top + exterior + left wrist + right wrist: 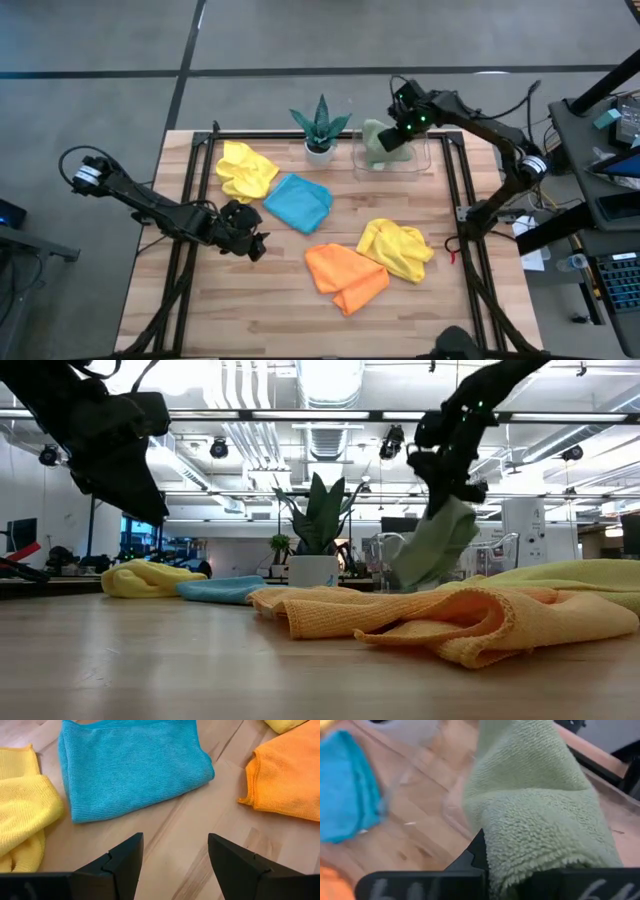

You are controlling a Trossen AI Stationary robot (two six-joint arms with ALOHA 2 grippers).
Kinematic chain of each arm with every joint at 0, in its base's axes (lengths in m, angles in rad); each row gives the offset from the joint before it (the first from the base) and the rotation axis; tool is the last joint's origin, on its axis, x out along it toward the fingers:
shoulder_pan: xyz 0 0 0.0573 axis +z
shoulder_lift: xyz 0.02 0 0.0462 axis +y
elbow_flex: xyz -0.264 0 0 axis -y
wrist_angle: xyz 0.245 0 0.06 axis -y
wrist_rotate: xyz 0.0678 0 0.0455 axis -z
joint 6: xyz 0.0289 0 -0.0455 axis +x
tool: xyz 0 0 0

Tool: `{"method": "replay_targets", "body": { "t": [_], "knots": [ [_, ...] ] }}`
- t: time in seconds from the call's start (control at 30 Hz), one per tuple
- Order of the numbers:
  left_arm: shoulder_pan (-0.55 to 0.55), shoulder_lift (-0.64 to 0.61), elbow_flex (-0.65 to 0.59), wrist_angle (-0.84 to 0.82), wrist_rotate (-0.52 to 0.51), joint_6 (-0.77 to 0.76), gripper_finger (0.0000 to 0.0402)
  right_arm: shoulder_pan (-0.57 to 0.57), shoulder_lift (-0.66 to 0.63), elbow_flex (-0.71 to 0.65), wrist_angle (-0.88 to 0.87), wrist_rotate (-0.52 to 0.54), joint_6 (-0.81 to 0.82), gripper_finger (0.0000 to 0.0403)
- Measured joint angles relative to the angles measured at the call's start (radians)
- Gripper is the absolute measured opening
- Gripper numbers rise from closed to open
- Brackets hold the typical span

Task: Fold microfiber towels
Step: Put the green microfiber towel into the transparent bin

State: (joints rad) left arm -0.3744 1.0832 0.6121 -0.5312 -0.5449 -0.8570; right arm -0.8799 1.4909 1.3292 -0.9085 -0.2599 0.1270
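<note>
Jaws of the right gripper (400, 135) clenched on the soft sage green microfiber towel (379, 143), held up over the clear plastic tray (432, 160) at the far side of the tabletop (280, 300). In the low view, this green towel (433, 547) hanging down from the right gripper (447, 485), folded over itself, lower end near the tray level; cannot tell whether touching it. In the right wrist view, thick green pile (540, 815) filling the space between the dark fingers.

Jaws of the left gripper (250, 235) released, half open, holding nothing, hovering above bare wood at the left middle of the tabletop. In the left wrist view, both dark fingers (125, 865) spread, only wood grain between them.

Sky blue square microfiber towel (297, 201) lying flat and folded near the centre, just beyond the left gripper, also seen in the left wrist view (130, 765). Crumpled bright yellow microfiber towel (244, 168) close to the blue one on its left far side. Orange microfiber towel (345, 275) loosely bunched at the near centre. Second bright yellow microfiber towel (397, 247) rumpled, just beside the orange one on the right, touching it.

Spiky green potted plant in a white pot (320, 130) standing upright at the far edge, between the first yellow towel and the tray.
</note>
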Motion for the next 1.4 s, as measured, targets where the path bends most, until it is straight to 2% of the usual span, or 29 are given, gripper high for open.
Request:
{"method": "replay_targets", "body": {
  "t": [0.27, 0.4, 0.53, 0.73, 0.9, 1.07, 1.4],
  "knots": [
    [0.001, 0.0, -0.001, 0.052, -0.1, -0.001, 0.0207, 0.0, 0.037, -0.016, 0.008, 0.108, -0.041, 0.0013],
    [0.001, 0.009, -0.001, 0.132, -0.116, 0.034, 0.0207, 0.0, 0.028, -0.013, 0.006, 0.083, -0.056, 0.0013],
    [0.001, 0.01, -0.001, 0.161, -0.136, 0.075, 0.0207, 0.003, -0.007, -0.009, 0.005, -0.006, -0.06, 0.0013],
    [0.002, 0.01, -0.001, 0.161, -0.193, 0.08, 0.0207, 0.007, -0.054, -0.009, 0.005, -0.006, -0.069, 0.0013],
    [0.002, 0.01, -0.001, 0.165, -0.162, 0.052, 0.0207, 0.007, -0.076, -0.012, -0.007, -0.005, -0.086, 0.0013],
    [0.002, 0.01, -0.001, 0.169, -0.187, 0.053, 0.0207, 0.007, -0.079, -0.016, 0.004, -0.003, -0.097, 0.0013],
    [0.003, 0.012, -0.051, 0.278, -0.242, 0.053, 0.0207, 0.007, -0.079, -0.016, 0.01, -0.002, -0.115, 0.0013]
  ]
}}
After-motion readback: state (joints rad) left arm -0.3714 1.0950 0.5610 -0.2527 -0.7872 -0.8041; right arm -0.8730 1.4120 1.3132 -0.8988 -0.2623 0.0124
